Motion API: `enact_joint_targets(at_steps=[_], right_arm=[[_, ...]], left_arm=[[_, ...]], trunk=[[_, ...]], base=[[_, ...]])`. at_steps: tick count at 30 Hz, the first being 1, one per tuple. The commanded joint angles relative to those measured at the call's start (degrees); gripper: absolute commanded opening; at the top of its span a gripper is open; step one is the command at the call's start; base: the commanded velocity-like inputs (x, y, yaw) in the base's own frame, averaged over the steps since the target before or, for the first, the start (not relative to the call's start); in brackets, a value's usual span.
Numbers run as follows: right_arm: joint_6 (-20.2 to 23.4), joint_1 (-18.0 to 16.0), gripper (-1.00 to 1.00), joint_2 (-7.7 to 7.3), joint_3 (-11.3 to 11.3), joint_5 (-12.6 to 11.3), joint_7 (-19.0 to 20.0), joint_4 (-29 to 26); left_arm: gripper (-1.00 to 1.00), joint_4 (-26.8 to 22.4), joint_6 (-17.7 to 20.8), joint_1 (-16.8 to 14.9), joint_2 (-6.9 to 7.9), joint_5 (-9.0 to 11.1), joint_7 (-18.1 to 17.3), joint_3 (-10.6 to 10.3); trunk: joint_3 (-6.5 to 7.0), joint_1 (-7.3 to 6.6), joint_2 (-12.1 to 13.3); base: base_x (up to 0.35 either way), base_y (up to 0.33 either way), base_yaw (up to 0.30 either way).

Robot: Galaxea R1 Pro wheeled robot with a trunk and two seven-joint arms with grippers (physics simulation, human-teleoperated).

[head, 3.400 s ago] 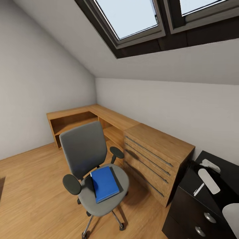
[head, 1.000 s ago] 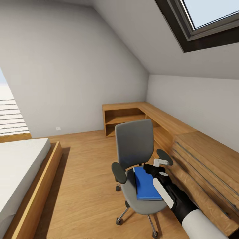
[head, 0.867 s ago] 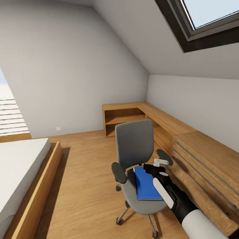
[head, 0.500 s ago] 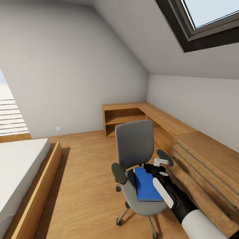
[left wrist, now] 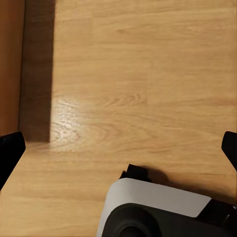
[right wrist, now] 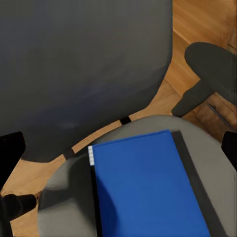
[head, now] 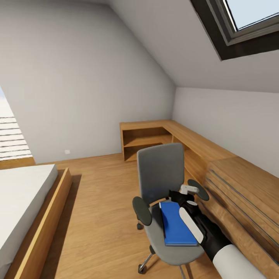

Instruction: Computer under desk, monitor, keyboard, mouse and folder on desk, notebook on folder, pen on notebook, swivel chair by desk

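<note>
The swivel chair (head: 161, 175) stands on the wood floor with its grey back facing me and the blue folder (head: 176, 227) lying flat on its seat. My right gripper (head: 187, 190) hovers open just above the folder's far end, beside the chair's right armrest (head: 198, 190). The right wrist view looks down between the two spread fingertips (right wrist: 11, 152) at the folder (right wrist: 148, 190), the grey seat (right wrist: 64, 202) and the chair back (right wrist: 84, 64); my right gripper (right wrist: 120, 150) holds nothing. My left gripper (left wrist: 120, 148) is open over bare floor.
A light wood chest of drawers (head: 244, 201) stands close to the chair's right. A light wood L-shaped shelf unit (head: 155, 135) runs along the back walls. A wood-framed bed (head: 27, 209) lies at the left. The robot's base (left wrist: 158, 210) is seen below the left gripper.
The view turned left from the black desk, and my right arm rose over the chair. In the last half second the camera crept closer; the arm holds its pose.
</note>
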Motion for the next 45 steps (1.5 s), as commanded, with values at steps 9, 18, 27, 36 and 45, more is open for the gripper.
enact_joint_targets(at_steps=[9, 18, 27, 36, 45], right_arm=[[0.1, -0.1, 1.0, -0.79, 0.1, -0.4, 0.0, 2.8], [-6.9, -0.3, 1.0, -1.99, -0.1, -0.3, 7.5, 13.4], [-15.7, -4.9, 1.0, -2.64, -0.1, -0.2, 24.2, 31.6], [-18.4, -6.0, 1.0, -2.97, -0.1, -0.5, 27.3, 34.9], [-17.8, -8.4, 1.0, -2.99, -1.8, -0.7, 21.6, 34.9]], left_arm=[[1.0, -4.2, -1.5, 0.0, -0.04, 0.6, -0.3, 0.5], [1.0, -22.0, 9.9, 0.0, -0.28, 1.8, -0.3, 0.7], [1.0, -53.6, 44.4, 0.1, -0.47, 8.5, -0.3, 0.6], [1.0, -77.3, 55.8, 0.0, -1.06, 15.5, -0.1, 0.3], [1.0, -77.6, 55.6, 0.1, -2.98, 15.7, -0.1, 0.8]], trunk=[[-0.07, 0.0, -0.1], [-0.07, 0.0, -0.1], [-0.07, 0.0, -0.1], [-1.33, 1.53, -2.9], [-2.94, 3.51, -6.5]], base=[[0.006, 0.002, 0.0], [0.0, 0.0, 0.0], [0.0, 0.0, 0.0], [0.0, 0.0, 0.0], [0.0, 0.0, 0.0]])
